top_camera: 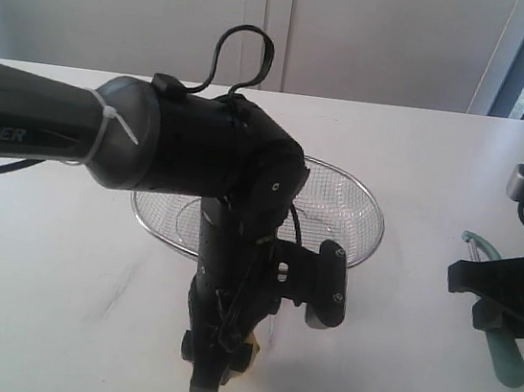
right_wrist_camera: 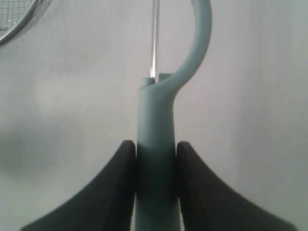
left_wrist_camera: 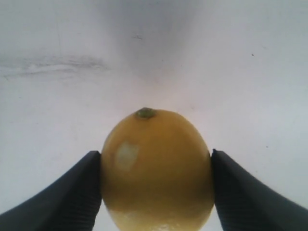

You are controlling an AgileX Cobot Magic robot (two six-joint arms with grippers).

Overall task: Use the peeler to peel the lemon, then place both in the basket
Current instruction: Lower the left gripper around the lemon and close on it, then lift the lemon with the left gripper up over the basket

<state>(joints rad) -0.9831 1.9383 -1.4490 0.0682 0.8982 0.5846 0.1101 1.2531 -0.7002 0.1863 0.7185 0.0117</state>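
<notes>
My left gripper (left_wrist_camera: 155, 161) is clamped across the lemon (left_wrist_camera: 156, 173), nub pointing away from the wrist. My right gripper (right_wrist_camera: 155, 151) pinches the peeler (right_wrist_camera: 155, 115) by its handle, long axis running straight out ahead, blade end foremost. From it the lemon lies well apart, leftward. The basket (top_camera: 379, 221) sits beyond, between both arms.

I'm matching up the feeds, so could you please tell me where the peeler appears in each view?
Exterior: peeler at the right edge, right of the basket.
Left wrist: not in it; only the lemon.
Right wrist: centre, handle between the jaws.
Shared landmark: basket, mid-frame in exterior, at a corner in right wrist.
</notes>
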